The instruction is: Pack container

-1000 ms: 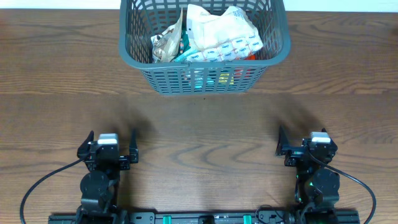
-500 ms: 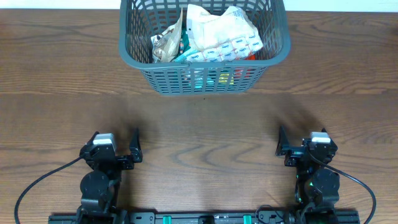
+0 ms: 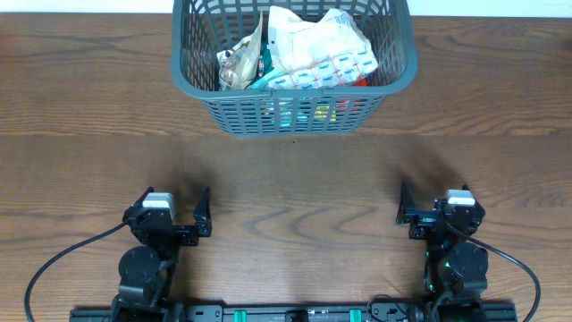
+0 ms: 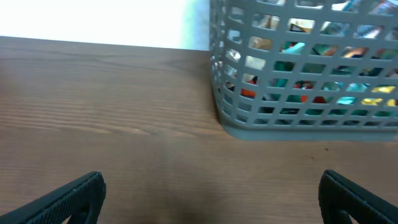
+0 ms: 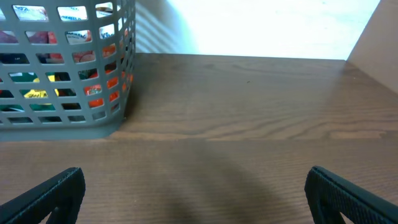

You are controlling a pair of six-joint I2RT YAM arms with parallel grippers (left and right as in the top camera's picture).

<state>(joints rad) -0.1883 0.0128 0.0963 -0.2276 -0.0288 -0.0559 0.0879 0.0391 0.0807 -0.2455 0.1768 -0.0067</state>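
The dark grey slotted container (image 3: 192, 82) stands at the far middle of the table, filled with white, tan and teal packets (image 3: 313, 49). It also shows in the left wrist view (image 4: 292, 127) and in the right wrist view (image 5: 62, 127), with coloured packs behind its lattice. My left gripper (image 3: 172, 206) is open and empty near the front edge, left of centre (image 4: 211, 193). My right gripper (image 3: 435, 204) is open and empty near the front edge on the right (image 5: 193, 193). Both are well short of the container.
Brown wooden tabletop (image 3: 295, 179) lies between the grippers and the container. A light wall rises behind the table's far edge (image 5: 267, 28). A wooden panel stands at the far right (image 5: 379, 37).
My left gripper has shifted a little to the right and turned slightly. The right gripper and the container have not moved.
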